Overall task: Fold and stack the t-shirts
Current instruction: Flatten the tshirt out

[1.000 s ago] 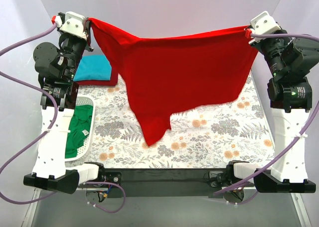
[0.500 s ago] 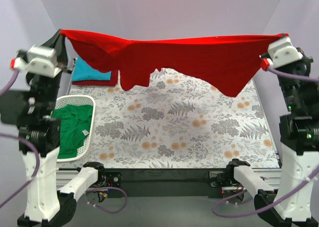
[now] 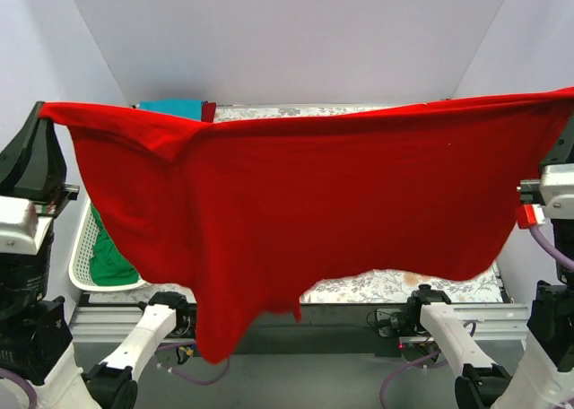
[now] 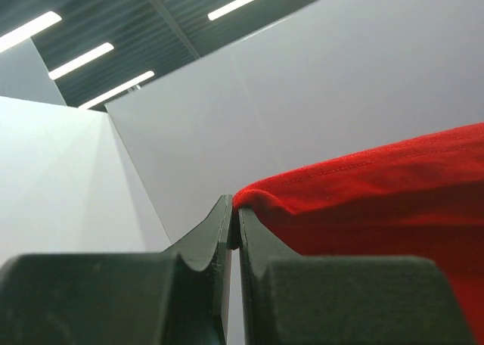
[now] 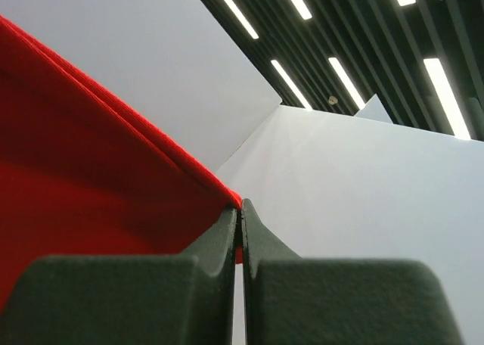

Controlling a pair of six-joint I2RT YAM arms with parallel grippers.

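Note:
A bright red t-shirt [image 3: 305, 203] hangs stretched wide between my two grippers, high above the table and close to the top camera. My left gripper [image 3: 43, 113] is shut on its left corner, seen in the left wrist view [image 4: 233, 209] with red cloth [image 4: 378, 201] pinched at the tips. My right gripper [image 5: 240, 206] is shut on the other corner of the red cloth [image 5: 91, 171]; in the top view it lies at the right frame edge. A folded teal blue shirt [image 3: 170, 108] lies on a darker red one [image 3: 208, 112] at the back left. A green shirt [image 3: 108, 261] lies in the basket.
The white lattice basket [image 3: 82, 265] stands at the table's left edge. The hanging red shirt hides most of the floral table cover [image 3: 395, 288]. White enclosure walls stand at the back and both sides.
Both grippers have risen and swung toward the camera, lifting the red shirt higher and spreading it flat. It now covers most of the table view.

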